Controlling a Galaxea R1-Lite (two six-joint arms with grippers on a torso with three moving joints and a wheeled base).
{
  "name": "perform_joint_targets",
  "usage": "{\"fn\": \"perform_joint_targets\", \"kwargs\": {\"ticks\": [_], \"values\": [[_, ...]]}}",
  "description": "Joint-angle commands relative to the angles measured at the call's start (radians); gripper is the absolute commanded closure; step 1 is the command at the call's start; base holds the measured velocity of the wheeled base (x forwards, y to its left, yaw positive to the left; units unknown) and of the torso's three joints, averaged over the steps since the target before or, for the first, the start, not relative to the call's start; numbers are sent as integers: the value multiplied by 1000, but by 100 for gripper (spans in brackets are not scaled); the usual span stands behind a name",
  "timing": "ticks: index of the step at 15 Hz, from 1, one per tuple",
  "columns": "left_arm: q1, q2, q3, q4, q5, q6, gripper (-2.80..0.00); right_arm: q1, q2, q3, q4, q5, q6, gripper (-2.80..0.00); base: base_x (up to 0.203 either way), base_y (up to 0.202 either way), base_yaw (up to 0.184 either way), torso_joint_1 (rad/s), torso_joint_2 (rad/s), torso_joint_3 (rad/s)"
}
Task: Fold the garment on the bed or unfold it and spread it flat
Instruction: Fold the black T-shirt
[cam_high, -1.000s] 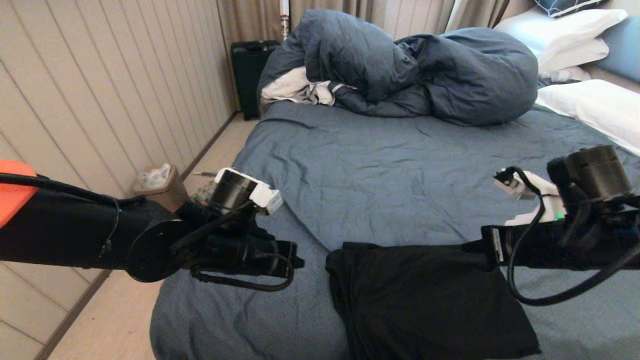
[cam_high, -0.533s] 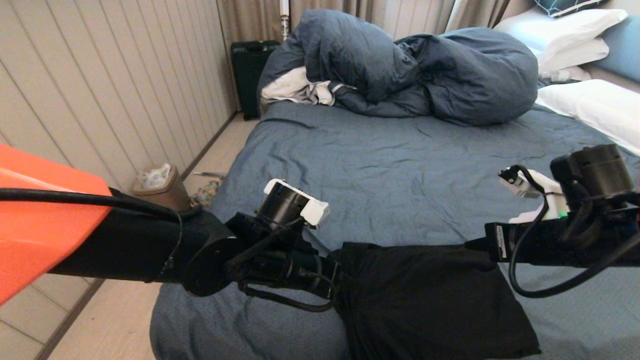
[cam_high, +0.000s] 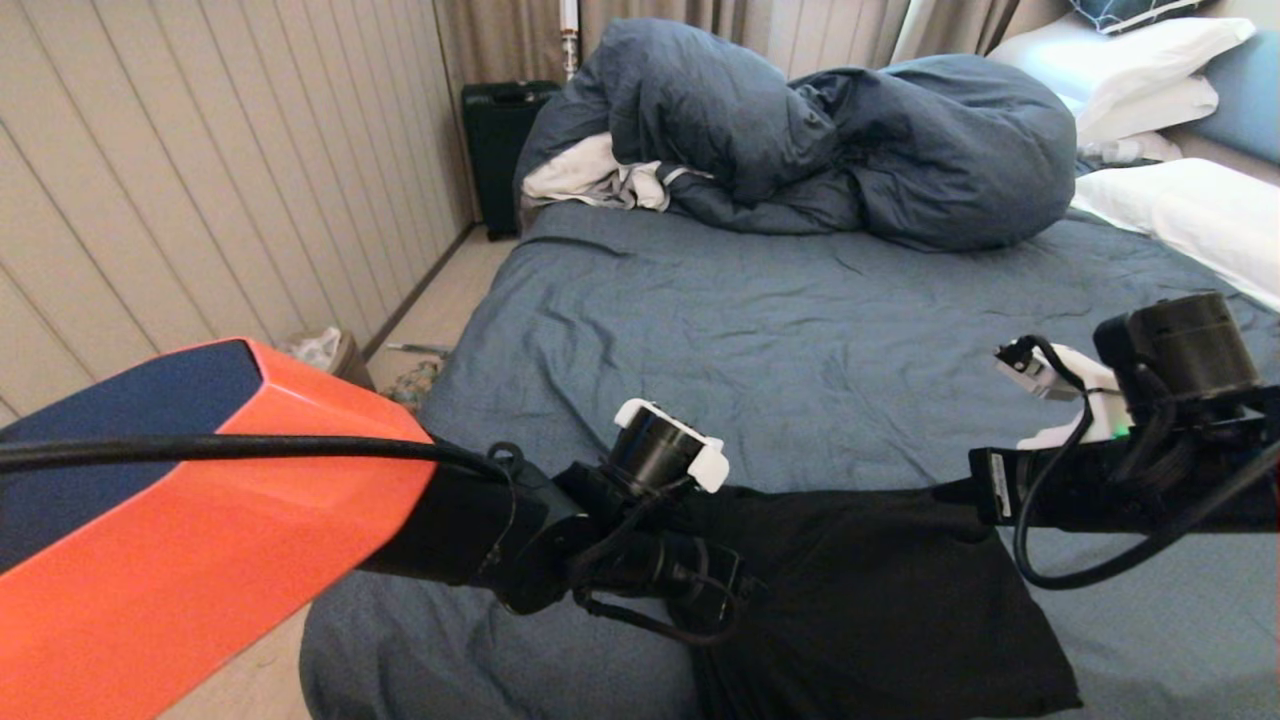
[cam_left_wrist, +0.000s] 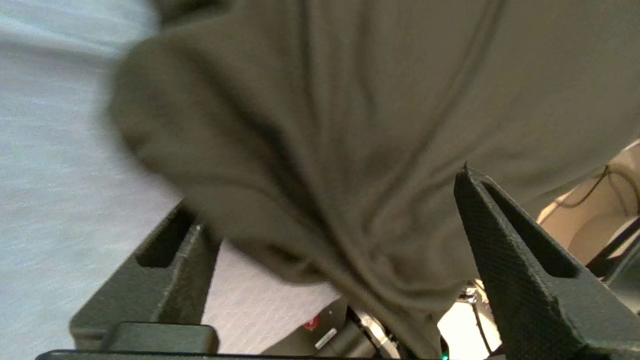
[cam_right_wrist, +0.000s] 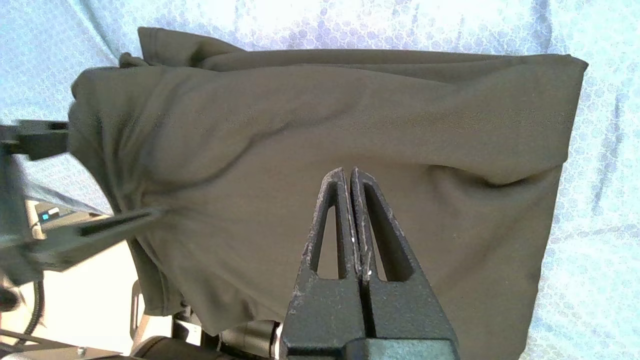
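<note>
— Black T-shirt (cam_high: 880, 600), where?
— Folded at the bed's (cam_high: 780, 330) near edge.
— Grippers?
— Left gripper (cam_left_wrist: 330, 240) spread wide around the shirt's bunched left edge; right gripper (cam_right_wrist: 348, 175) pressed closed, empty, above the shirt.

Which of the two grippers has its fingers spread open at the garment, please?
The left gripper: its fingers straddle the garment's bunched edge, while the right gripper is shut above the fabric.
</note>
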Motion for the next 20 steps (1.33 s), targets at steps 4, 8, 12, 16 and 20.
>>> {"fn": "perform_joint_targets", "kwargs": {"ticks": [4,8,12,16,20], "values": [[-3,78,-23,-10,7,-1,-280,0,15,4,-1,1,-4,0,0,0,0,0,0,0],[-6,86,-50,-10,30,8,0,-4,25,9,-27,1,-4,0,0,0,0,0,0,0],[-6,70,-104,9,31,19,0,-9,34,7,-27,0,-3,0,0,0,0,0,0,0],[-4,64,-125,13,32,19,0,-21,36,4,-27,1,-3,0,0,0,0,0,0,0],[17,51,-226,101,34,28,0,-21,34,4,-27,0,-3,0,0,0,0,0,0,0]]}}
